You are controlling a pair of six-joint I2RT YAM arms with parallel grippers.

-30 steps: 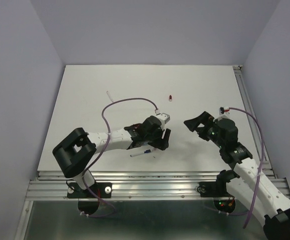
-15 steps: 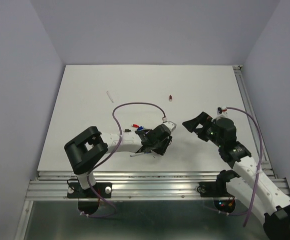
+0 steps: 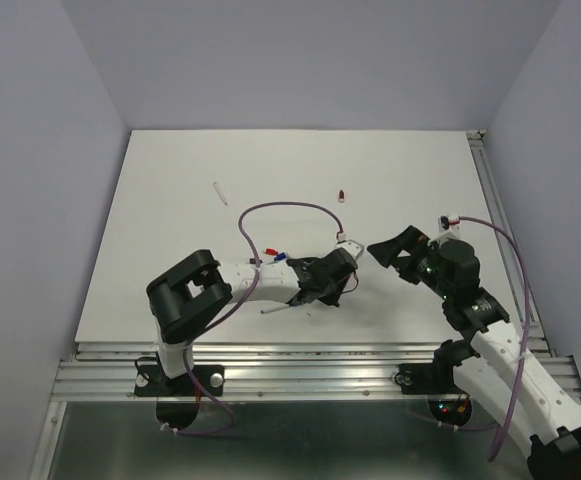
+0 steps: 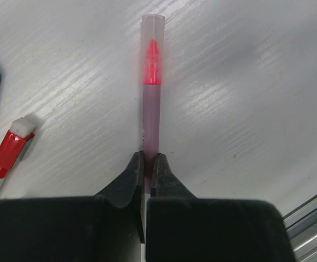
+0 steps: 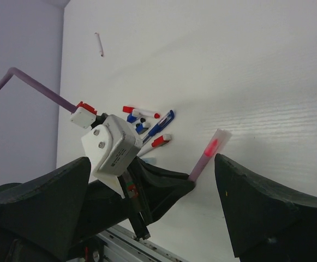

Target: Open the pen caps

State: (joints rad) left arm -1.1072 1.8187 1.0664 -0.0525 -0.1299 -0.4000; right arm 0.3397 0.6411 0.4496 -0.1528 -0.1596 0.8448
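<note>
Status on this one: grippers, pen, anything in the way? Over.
Left gripper shut on translucent pen. Right gripper open, off the pen. Clear cap on, red nib inside. Red-capped pen alongside, apart; cap end unobstructed.

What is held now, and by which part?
The left gripper pinches the red pen by its barrel, behind the cap. The right gripper holds nothing.

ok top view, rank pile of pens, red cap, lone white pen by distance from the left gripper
1. pile of pens, just left of the left gripper
2. red cap, beyond it
3. white pen, far back left
</note>
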